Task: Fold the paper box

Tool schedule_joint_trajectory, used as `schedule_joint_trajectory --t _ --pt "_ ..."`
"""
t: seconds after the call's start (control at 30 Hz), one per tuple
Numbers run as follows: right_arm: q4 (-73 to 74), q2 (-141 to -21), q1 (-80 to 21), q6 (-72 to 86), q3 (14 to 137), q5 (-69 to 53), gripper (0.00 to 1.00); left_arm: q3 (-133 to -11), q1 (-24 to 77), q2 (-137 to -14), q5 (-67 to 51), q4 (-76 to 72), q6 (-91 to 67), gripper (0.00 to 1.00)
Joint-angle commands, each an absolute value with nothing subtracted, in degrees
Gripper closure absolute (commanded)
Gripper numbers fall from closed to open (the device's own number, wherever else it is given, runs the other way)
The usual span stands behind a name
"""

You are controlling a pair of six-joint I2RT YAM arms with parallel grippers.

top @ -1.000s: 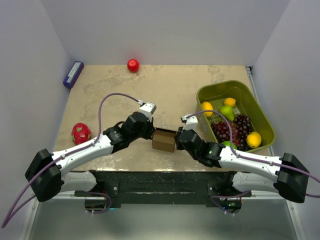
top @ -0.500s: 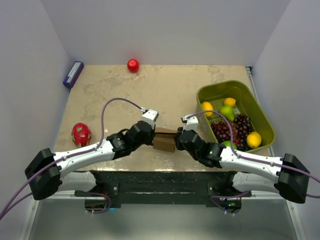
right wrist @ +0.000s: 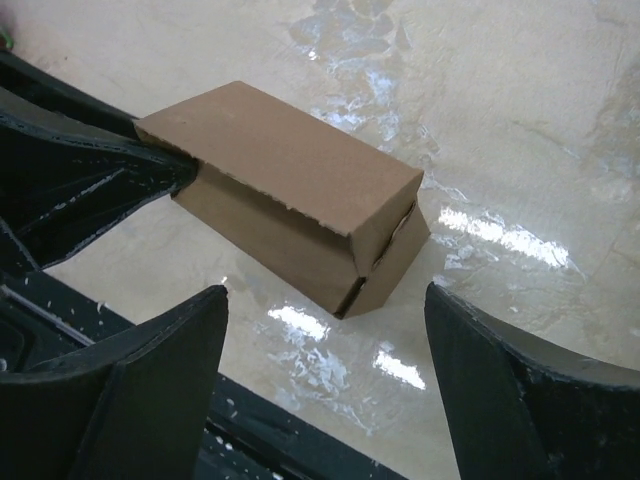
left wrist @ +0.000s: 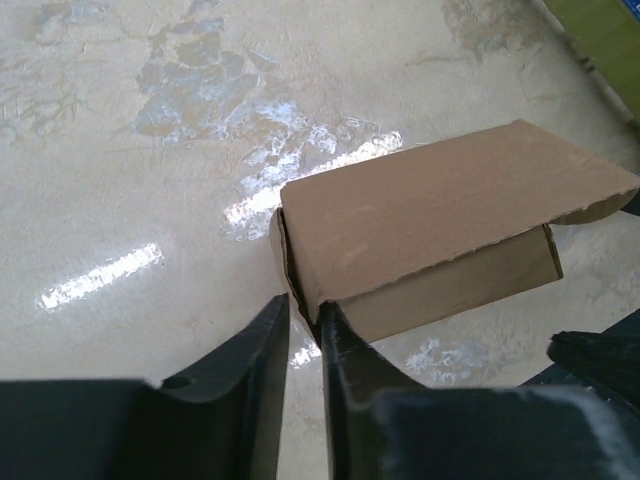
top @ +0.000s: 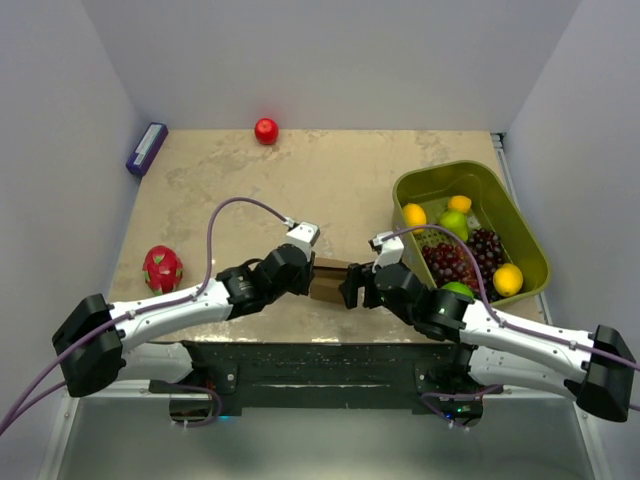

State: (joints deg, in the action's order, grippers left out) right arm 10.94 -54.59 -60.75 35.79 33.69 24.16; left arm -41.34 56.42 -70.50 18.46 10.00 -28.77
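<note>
The box [right wrist: 290,200] stands partly folded on the table [top: 330,180], near its front edge and between the two arms. It is a brown box now, still open along the front, not a flat sheet. The lid stands over the body, and its front edge is still free of the long side.

At the right end a tucked flap shows a dark seam and looks slightly proud, so I judge the fold almost finished. What seems left is closing the lid onto the long side and drawing both arms clear.

The right gripper [top: 352,288] is spread wide, its fingers either side of the box's right end and apart from it, holding nothing. The left gripper [left wrist: 303,305] has its jaws only a slit apart, right at the box's left corner. I cannot tell whether they pinch the cardboard edge there or merely touch it.

As for writing, I see none: the cardboard is plain on every face shown, with no print, label or logo.
</note>
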Motion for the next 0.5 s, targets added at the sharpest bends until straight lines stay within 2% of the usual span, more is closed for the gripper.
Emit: schedule_joint_trajectory --t 0.0,0.1,0.2,0.47 --pt "15.11 -50.46 -61.17 37.08 35.42 22.59 0.15 -42.1 57.39 -70.4 16.44 16.17 -29.44 0.68" --pt "16.08 -48.79 -61.08 38.93 36.73 23.73 0.14 -42.36 57.3 -68.73 16.44 16.17 -29.09 0.53" --pt "17.14 -49.65 -61.08 39.81 38.66 24.52 0.16 -42.36 57.31 -67.5 16.35 16.26 -29.09 0.44" --pt "18.45 -50.19 -61.08 42.27 42.53 27.15 0.15 -42.63 57.3 -62.32 15.29 15.91 -29.09 0.25"
